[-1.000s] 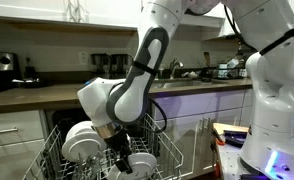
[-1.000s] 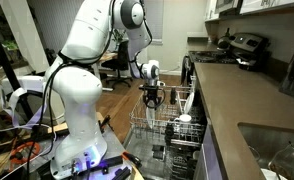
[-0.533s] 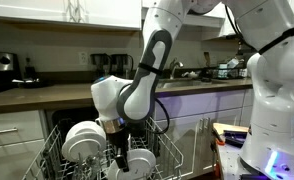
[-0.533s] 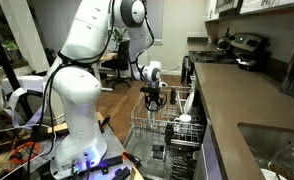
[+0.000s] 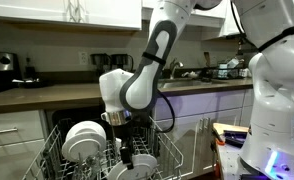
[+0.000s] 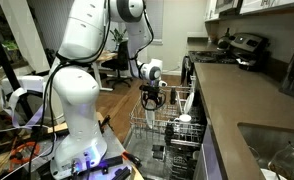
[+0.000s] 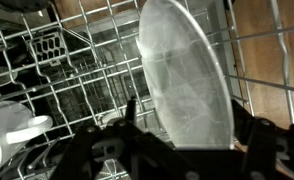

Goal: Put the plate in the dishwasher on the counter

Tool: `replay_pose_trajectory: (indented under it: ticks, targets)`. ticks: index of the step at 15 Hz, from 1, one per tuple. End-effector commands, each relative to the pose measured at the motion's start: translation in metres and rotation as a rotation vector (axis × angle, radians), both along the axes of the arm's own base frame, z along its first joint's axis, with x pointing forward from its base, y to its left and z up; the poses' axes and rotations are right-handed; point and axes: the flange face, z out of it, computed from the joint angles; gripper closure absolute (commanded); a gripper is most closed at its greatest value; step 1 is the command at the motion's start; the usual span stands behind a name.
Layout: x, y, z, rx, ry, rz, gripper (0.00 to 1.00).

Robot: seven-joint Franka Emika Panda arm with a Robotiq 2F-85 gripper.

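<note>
The white plate stands on edge in the dishwasher's pale wire rack, filling the middle of the wrist view. My gripper is nearly wide open around the plate's near rim, with one dark finger toward each face. In both exterior views my gripper reaches down into the pulled-out rack, below the dark counter. The plate's lower edge is hidden behind my gripper body.
Larger white plates stand stacked in the rack beside my gripper. A white cup sits in the rack nearby. Rack prongs surround the plate. White cabinets flank the dishwasher. Appliances and clutter stand on the counter's far end.
My wrist has turned slightly above the rack. The gripper tip has stayed low in the rack at the plate.
</note>
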Motion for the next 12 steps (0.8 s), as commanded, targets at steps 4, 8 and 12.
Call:
replay_pose_trajectory:
  ticks: [4,8,12]
  targets:
    - [-0.011,-0.005,0.014,0.061,-0.011,0.068,0.61]
    - [-0.015,-0.008,0.017,0.135,0.003,0.086,0.88]
    - [-0.024,-0.02,0.029,0.211,0.018,0.082,0.97]
